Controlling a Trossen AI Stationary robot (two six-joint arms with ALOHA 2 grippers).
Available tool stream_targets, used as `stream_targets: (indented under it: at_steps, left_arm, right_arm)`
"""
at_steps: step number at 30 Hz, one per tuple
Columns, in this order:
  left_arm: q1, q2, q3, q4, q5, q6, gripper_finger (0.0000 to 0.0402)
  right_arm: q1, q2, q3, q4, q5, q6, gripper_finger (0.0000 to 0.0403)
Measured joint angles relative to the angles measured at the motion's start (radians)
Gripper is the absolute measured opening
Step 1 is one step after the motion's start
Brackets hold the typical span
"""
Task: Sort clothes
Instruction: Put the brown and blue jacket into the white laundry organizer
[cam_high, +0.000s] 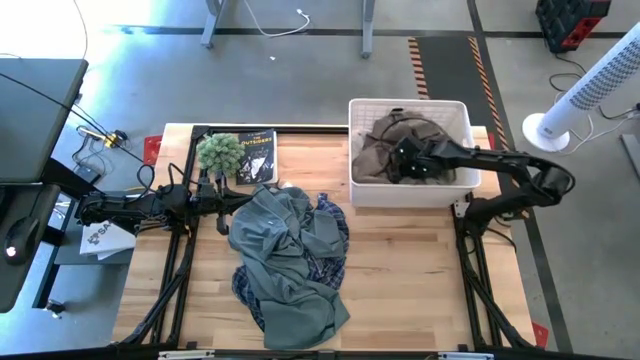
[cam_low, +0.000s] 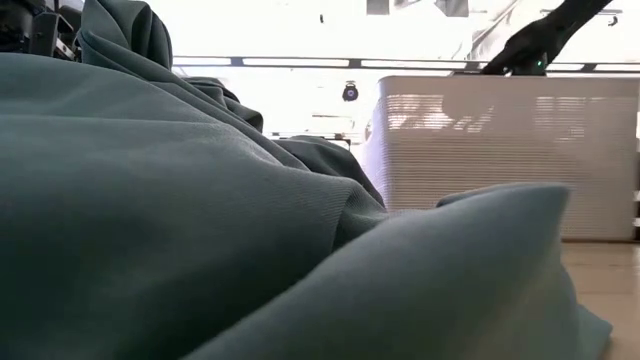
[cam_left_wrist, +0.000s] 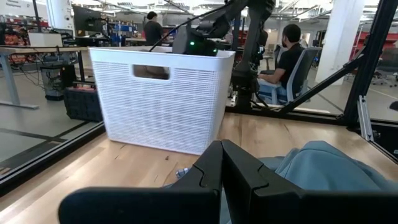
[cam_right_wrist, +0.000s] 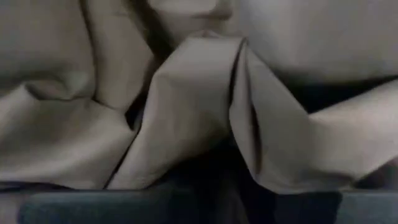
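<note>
A tan-khaki garment (cam_high: 385, 138) lies bunched inside the white basket (cam_high: 410, 104) at the table's far right. My right gripper (cam_high: 403, 160) reaches down into the basket and is shut on it; in the right wrist view the tan cloth (cam_right_wrist: 186, 93) fills the picture. A grey-blue garment (cam_high: 285, 260) lies heaped on the middle of the table, on top of a navy-and-white plaid shirt (cam_high: 336, 265) whose edges stick out from under it. My left gripper (cam_left_wrist: 222, 163) hovers shut at the table's left, level, beside the grey-blue heap (cam_left_wrist: 329, 165). My right gripper holds a raised fold of the tan-khaki garment (cam_right_wrist: 208, 140) between its two fingers, coming from above and pointing steeply down into the basket. The fingers themselves are dark at the picture's bottom, so how far back the cloth reaches is hidden. The garment's bulk rests slack in the basket.
A green fuzzy plant (cam_high: 218, 152) and a dark book (cam_high: 256, 158) stand at the table's far left, close to my left arm. The basket's wall (cam_left_wrist: 161, 106) rises ahead of the left gripper. Bare wood shows at the table's near right (cam_high: 410, 290).
</note>
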Motion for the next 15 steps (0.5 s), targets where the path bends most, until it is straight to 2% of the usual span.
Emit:
stream_targets:
  at_steps: [3, 7, 15]
  left_arm:
    - [0.000, 0.000, 0.000, 0.000, 0.000, 0.000, 0.0001]
    - [0.000, 0.000, 0.000, 0.000, 0.000, 0.000, 0.0001]
    - [0.000, 0.000, 0.000, -0.001, 0.000, 0.000, 0.0001]
  right_arm:
    - [-0.020, 0.017, 0.015, 0.023, 0.017, -0.059, 0.0077]
    - [-0.015, -0.045, 0.116, -0.115, 0.065, -0.146, 0.0077]
    - [0.129, -0.253, 0.392, -0.220, 0.443, -0.215, 0.0077]
